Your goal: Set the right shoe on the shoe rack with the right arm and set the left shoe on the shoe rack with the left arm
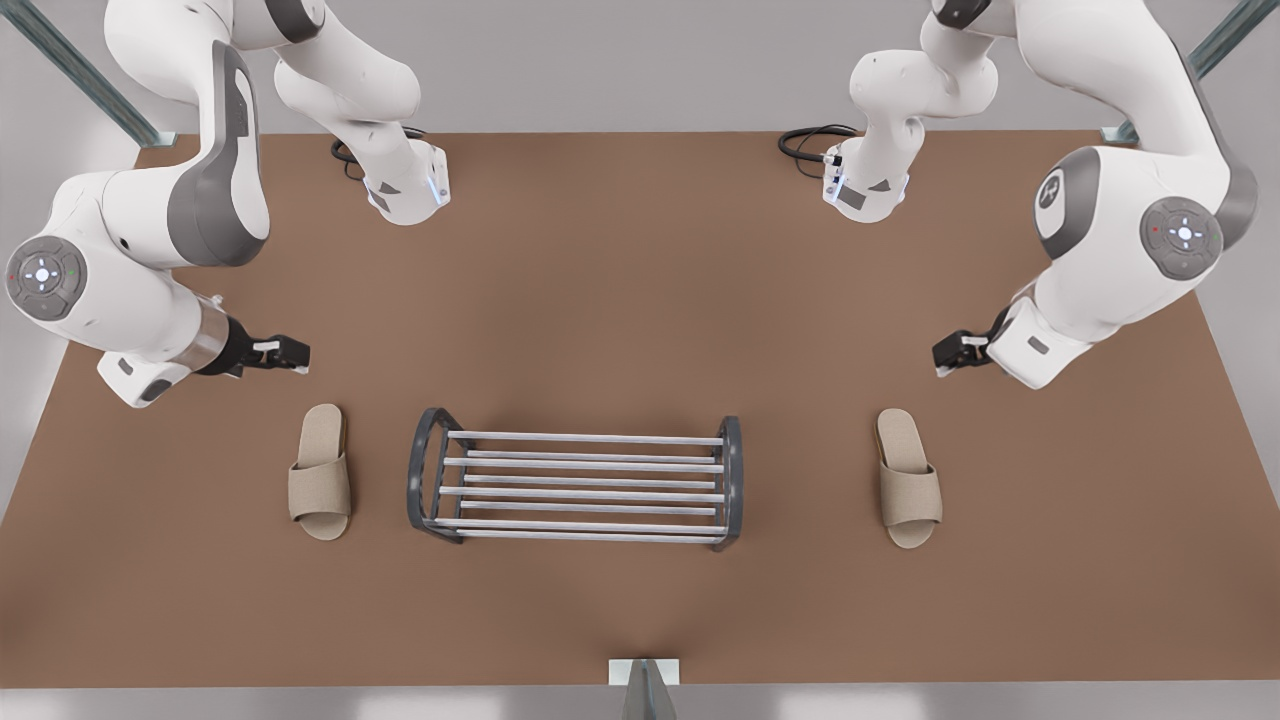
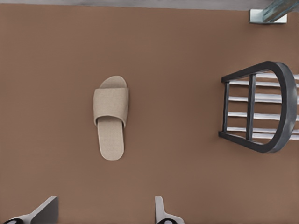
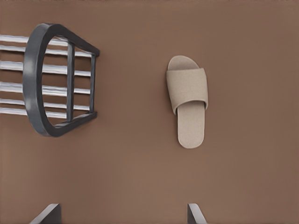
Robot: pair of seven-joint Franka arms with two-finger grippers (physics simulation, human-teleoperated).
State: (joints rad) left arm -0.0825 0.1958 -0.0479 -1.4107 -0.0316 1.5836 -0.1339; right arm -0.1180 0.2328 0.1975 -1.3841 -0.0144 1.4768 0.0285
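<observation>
My 2 grippers, left gripper point(image 1: 290, 354) and right gripper point(image 1: 948, 355), hang spread and empty. The left shoe point(image 1: 321, 472) and right shoe point(image 1: 907, 478) lie on the table point(image 1: 640, 280) flanking the shoe rack point(image 1: 578, 488). I judge I'm at the approach: descend and grasp next.

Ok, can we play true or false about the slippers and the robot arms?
1. The shoe rack stands between the two slippers. True.
2. The left gripper holds the left shoe. False: it hovers open, apart from it.
3. The right shoe lies on the rack. False: it lies on the table beside the rack.
4. The right gripper is open and holds nothing. True.
</observation>
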